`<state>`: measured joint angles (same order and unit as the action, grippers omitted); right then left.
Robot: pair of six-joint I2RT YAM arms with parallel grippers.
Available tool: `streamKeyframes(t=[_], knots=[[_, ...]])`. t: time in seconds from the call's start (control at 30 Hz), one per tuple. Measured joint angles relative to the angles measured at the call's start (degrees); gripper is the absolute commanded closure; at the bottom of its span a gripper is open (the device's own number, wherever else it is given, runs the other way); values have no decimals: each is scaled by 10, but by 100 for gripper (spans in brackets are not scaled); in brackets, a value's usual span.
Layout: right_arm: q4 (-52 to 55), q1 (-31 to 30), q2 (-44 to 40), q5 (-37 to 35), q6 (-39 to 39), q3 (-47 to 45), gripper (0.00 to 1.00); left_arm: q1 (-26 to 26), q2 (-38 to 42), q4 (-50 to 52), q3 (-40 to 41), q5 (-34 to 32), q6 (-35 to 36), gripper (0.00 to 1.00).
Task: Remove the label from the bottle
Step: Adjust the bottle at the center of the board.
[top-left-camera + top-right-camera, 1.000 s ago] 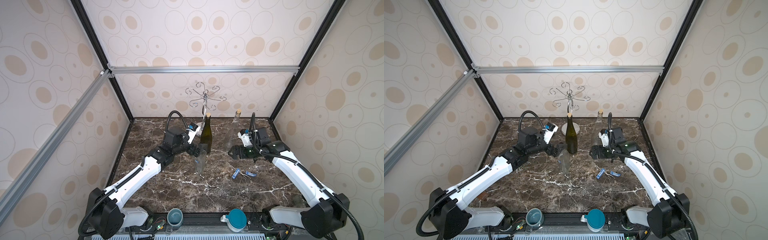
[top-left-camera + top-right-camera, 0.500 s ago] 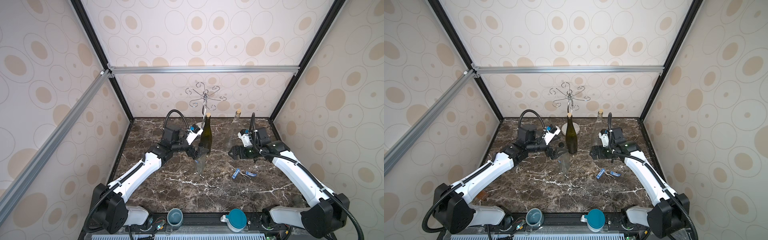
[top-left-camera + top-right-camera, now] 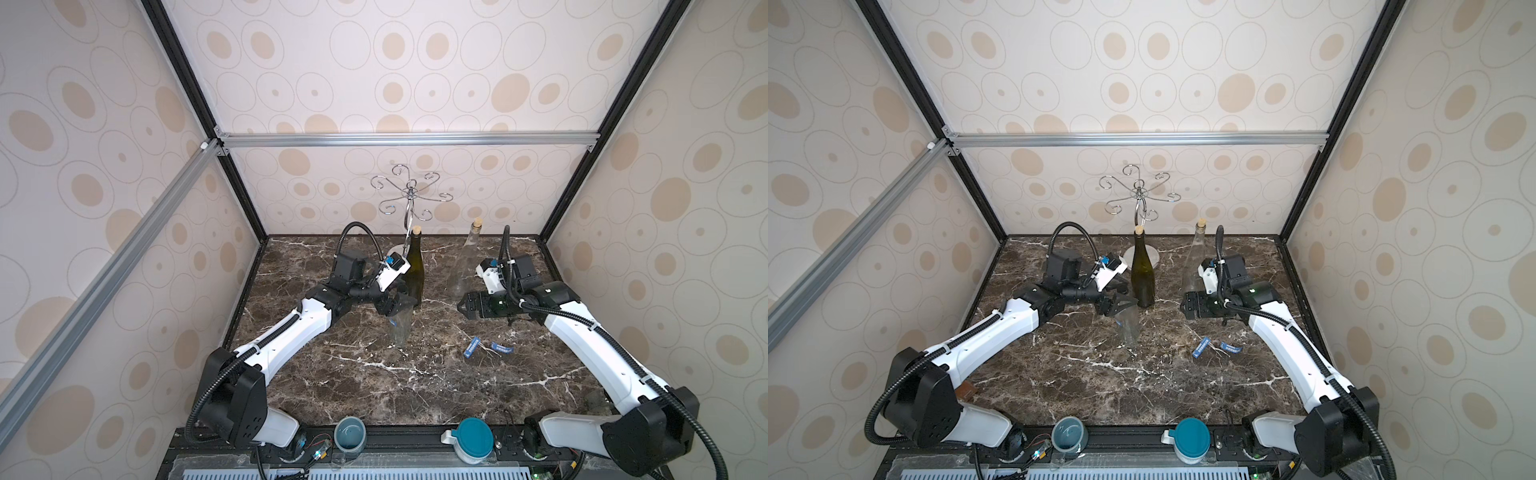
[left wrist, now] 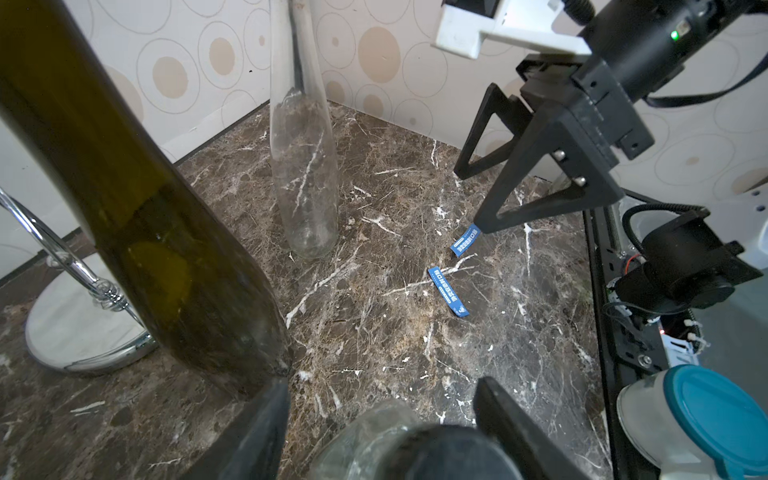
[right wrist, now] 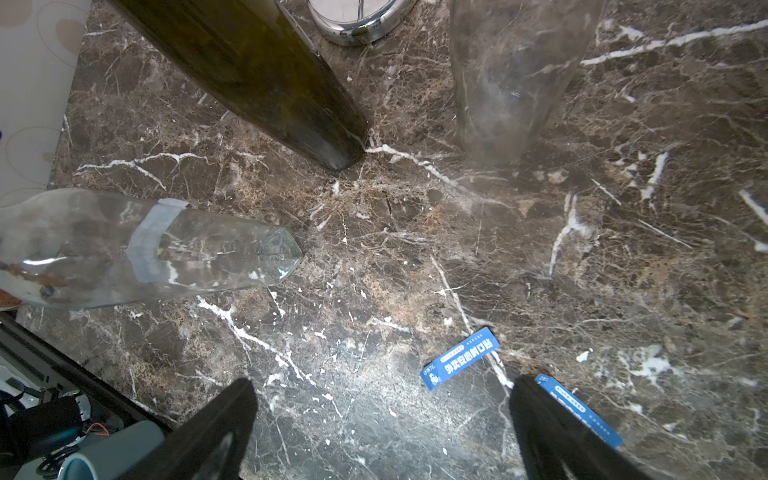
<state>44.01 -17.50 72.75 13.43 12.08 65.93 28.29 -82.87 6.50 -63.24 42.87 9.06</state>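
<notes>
The small clear bottle [image 3: 401,328] is stood upright mid-way across the marble tabletop [image 3: 374,386], just in front of the green wine bottle [image 3: 415,274], and a pale label [image 5: 151,239] is seen stuck across its side. Its top is straddled by the left gripper [image 3: 397,308], jaws set middling-wide; whether the glass is actually pinched can't be told. The right gripper [image 3: 463,309] is held off to the side, jaws spread wide with nothing in them. Two blue stickers [image 3: 472,346] are seen lying flat nearby.

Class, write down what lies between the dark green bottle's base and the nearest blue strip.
Only bare marble tabletop separates green bottle and blue strip, shown in the right wrist view.
</notes>
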Motion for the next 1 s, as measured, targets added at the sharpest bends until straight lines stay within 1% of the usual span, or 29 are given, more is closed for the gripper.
streamKeyframes(t=[0.07, 0.13, 0.23, 0.4, 0.47, 0.5, 0.53, 0.63, 0.83, 1.0], knots=[[0, 0, 0, 0, 0, 0, 2, 0, 0, -3, 0, 3, -1, 47], [0, 0, 0, 0, 0, 0, 2, 0, 0, -8, 0, 5, -3, 61], [0, 1, 0, 0, 0, 0, 2, 0, 1, -17, 0, 6, -4, 68], [0, 2, 0, 0, 0, 0, 2, -2, 1, -25, 0, -1, -7, 75], [0, 2, 0, 0, 0, 0, 2, -2, 1, -26, 0, -9, -9, 80], [0, 2, 0, 0, 0, 0, 2, -2, 2, -26, 0, -18, -12, 84], [0, 2, 0, 0, 0, 0, 2, -2, 3, -26, 0, -29, -15, 88], [0, 2, 0, 0, 0, 0, 2, -2, 7, -25, -2, -77, -32, 91], [-1, 2, 0, 3, 0, 0, 2, -2, 27, -14, -3, -203, -82, 93], [-5, 2, 0, 12, 1, 0, 2, 12, 69, -13, -3, -312, -149, 96]])
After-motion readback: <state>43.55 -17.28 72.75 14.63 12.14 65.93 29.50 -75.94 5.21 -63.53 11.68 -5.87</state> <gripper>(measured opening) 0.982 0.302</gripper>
